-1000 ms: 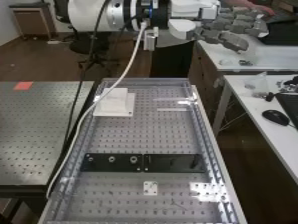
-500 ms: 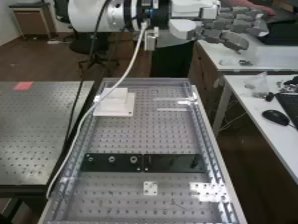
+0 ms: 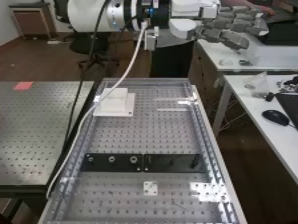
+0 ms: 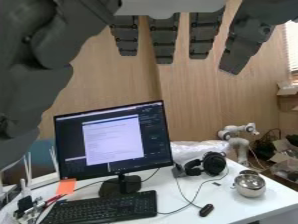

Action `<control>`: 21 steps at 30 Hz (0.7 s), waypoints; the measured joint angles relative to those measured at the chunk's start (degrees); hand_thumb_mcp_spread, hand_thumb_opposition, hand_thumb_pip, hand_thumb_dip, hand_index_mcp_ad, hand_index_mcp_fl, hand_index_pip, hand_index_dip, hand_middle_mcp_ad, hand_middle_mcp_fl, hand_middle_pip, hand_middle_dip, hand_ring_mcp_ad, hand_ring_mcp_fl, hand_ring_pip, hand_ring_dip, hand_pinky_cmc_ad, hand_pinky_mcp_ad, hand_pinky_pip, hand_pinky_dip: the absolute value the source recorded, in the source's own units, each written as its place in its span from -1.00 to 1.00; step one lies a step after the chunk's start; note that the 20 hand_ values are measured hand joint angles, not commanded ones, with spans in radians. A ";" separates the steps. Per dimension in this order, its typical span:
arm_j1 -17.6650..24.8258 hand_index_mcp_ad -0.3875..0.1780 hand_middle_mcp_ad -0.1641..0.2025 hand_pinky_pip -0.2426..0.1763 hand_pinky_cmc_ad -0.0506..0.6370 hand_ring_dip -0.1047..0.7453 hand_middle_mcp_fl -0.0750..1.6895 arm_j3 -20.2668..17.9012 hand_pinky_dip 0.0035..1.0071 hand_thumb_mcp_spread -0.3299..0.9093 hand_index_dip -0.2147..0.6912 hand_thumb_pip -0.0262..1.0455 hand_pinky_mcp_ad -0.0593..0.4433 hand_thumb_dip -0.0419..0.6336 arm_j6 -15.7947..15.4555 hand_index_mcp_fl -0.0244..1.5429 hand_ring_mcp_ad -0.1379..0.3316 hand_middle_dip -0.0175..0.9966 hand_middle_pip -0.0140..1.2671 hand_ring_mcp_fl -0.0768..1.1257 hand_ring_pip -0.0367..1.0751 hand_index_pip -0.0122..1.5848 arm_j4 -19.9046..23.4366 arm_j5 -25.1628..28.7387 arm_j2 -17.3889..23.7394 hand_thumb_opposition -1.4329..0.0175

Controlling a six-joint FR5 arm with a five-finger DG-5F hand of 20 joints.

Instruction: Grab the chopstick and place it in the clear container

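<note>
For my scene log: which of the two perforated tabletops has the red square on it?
The left tabletop in the high view: the red square lies near its far edge; the other tabletop bears the white block.

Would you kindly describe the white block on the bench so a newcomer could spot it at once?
On the perforated bench in the middle of the high view, look beyond the black strip to the far left corner. The white block stands there, stepped, unlike the small flat plate nearer.

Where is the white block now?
In the high view, the white block sits near the far left corner of the bench, beside the white cable.
</note>
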 joint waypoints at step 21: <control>-0.20 0.12 0.46 -0.66 0.43 -0.69 -0.90 0.17 -0.38 -0.12 -0.33 -0.34 0.37 -0.87 0.39 -0.95 0.40 -0.69 -0.81 -0.87 -0.83 -0.94 0.18 -0.46 -0.21 -0.03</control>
